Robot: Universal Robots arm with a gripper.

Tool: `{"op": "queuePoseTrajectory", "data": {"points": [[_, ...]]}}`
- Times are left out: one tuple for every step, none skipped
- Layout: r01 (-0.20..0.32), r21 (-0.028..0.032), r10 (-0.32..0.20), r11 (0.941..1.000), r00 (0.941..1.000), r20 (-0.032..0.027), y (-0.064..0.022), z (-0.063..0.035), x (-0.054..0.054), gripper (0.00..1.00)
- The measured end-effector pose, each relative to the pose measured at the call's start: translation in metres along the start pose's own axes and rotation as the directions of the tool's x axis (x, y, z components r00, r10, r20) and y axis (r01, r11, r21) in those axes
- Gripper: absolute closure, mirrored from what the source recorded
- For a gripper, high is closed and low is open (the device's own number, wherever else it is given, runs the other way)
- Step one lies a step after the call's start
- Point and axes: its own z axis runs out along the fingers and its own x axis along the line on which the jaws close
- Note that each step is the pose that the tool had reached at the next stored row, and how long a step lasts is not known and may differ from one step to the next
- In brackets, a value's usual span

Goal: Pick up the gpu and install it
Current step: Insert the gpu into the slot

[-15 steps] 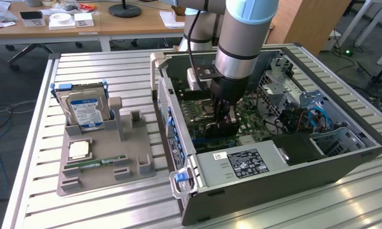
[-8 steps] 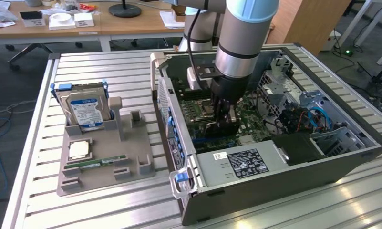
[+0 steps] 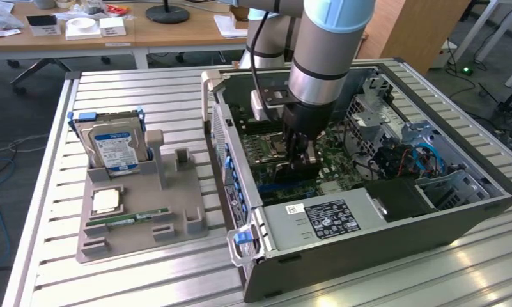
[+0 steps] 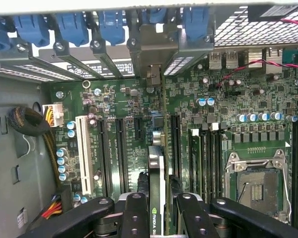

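Observation:
The gpu is a thin dark card seen edge-on, standing upright over the motherboard inside the open computer case. My gripper is shut on it, one black finger on each side of the card's near end. The card's silvery end bracket sits against the case's rear slot openings, below the blue latches. The card runs between the long black slots. In the exterior view the gripper reaches down into the case with the dark gpu at its tip.
Beside the gpu lie a white slot and the CPU socket. Cable bundles hang at the case wall. At the exterior view's left, a grey tray holds a hard drive, a green memory stick and a chip.

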Motion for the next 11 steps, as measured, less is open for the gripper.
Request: {"op": "queuePoseTrajectory", "data": {"points": [[0.0, 0.0001, 0.0, 1.0, 1.0, -0.0003, 0.0, 0.0, 0.0003, 0.74], [0.0, 0.0001, 0.0, 1.0, 1.0, -0.001, -0.0001, 0.0, 0.0006, 0.74], [-0.001, 0.0002, 0.001, 1.0, 1.0, -0.0016, -0.0001, 0.0, 0.0008, 0.74], [-0.001, 0.0002, 0.001, 1.0, 1.0, -0.0021, -0.0001, 0.0, 0.0009, 0.74], [-0.001, 0.0002, 0.001, 1.0, 1.0, -0.0022, -0.0001, -0.0001, 0.0009, 0.74], [-0.001, 0.0002, 0.001, 1.0, 1.0, -0.0023, -0.0001, -0.0001, 0.001, 0.74], [-0.001, 0.0002, 0.001, 1.0, 1.0, -0.0023, -0.0001, -0.0001, 0.001, 0.74], [-0.001, 0.0002, 0.001, 1.0, 1.0, -0.0025, -0.0001, -0.0001, 0.001, 0.74], [-0.001, 0.0002, 0.001, 1.0, 1.0, -0.0028, -0.0001, -0.0001, 0.001, 0.74], [-0.001, 0.0002, 0.001, 1.0, 1.0, -0.0029, -0.0001, -0.0001, 0.001, 0.74], [-0.001, 0.0003, 0.001, 1.0, 1.0, -0.0031, -0.0001, 0.0001, 0.001, 0.74]]}}
